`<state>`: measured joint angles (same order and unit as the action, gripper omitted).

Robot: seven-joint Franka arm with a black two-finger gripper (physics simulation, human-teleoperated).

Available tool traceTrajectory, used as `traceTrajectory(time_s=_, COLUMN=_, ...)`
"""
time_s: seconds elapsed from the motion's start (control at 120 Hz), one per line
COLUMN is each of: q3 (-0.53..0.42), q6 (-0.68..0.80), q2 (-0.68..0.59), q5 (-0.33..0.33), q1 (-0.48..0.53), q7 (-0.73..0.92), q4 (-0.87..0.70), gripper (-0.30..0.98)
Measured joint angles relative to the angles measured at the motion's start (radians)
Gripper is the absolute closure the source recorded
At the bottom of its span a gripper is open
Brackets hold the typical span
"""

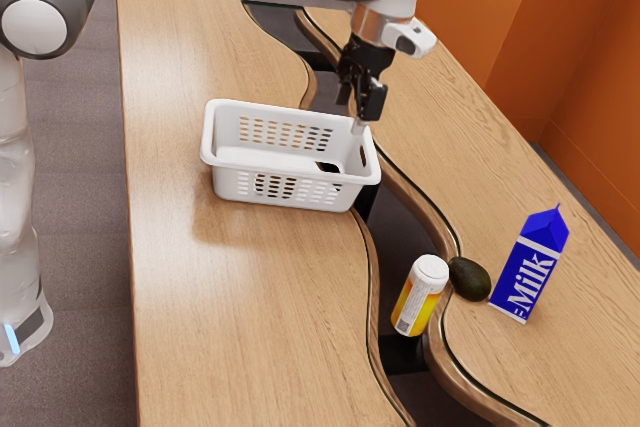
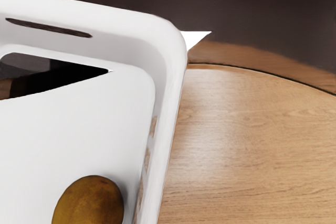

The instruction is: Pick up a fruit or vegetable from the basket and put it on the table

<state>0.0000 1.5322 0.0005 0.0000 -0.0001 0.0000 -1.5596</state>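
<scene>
My gripper (image 1: 360, 107) is open above the end of the white basket (image 1: 290, 162) farthest from the arm's base, pointing down with nothing seen between its fingers. The basket stands on the wooden table (image 1: 190, 317). Inside it, the wrist view has a rounded brownish-yellow fruit or vegetable (image 2: 89, 203) on the white floor, near a side wall and partly cut off by the picture's lower edge. The basket's near wall hides this item in the exterior view. A dark green avocado (image 1: 470, 279) lies on the table outside the basket.
A yellow bottle with a white lid (image 1: 420, 295) stands beside the avocado, and a blue and white milk carton (image 1: 530, 265) on its other side. A dark curved channel (image 1: 400, 232) runs along the table between wooden parts.
</scene>
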Motion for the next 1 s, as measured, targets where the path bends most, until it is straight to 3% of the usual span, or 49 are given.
traceTrajectory(time_s=0.308, q3=0.000, q6=0.029, q2=0.000, q5=0.000, q1=0.000, q7=0.000, q4=-0.011, gripper=0.00)
traceTrajectory(time_s=0.367, q3=0.194, q6=0.002, q2=0.013, q5=-0.034, q1=-0.189, q7=0.013, q4=0.148, gripper=0.01)
traceTrajectory(time_s=0.45, q3=0.273, q6=-0.026, q2=0.019, q5=-0.062, q1=-0.245, q7=0.031, q4=0.213, gripper=0.01)
traceTrajectory(time_s=0.667, q3=0.294, q6=-0.061, q2=0.020, q5=-0.085, q1=-0.075, q7=0.066, q4=0.231, gripper=0.02)
traceTrajectory(time_s=0.733, q3=0.274, q6=-0.100, q2=-0.069, q5=-0.074, q1=0.008, q7=0.074, q4=0.443, gripper=0.02)
traceTrajectory(time_s=0.8, q3=0.250, q6=-0.156, q2=-0.067, q5=-0.067, q1=0.094, q7=0.081, q4=0.494, gripper=0.02)
traceTrajectory(time_s=0.85, q3=0.248, q6=-0.190, q2=-0.031, q5=-0.058, q1=0.102, q7=0.086, q4=0.463, gripper=0.02)
traceTrajectory(time_s=1.0, q3=0.203, q6=-0.303, q2=-0.020, q5=0.067, q1=0.051, q7=0.099, q4=0.410, gripper=0.02)
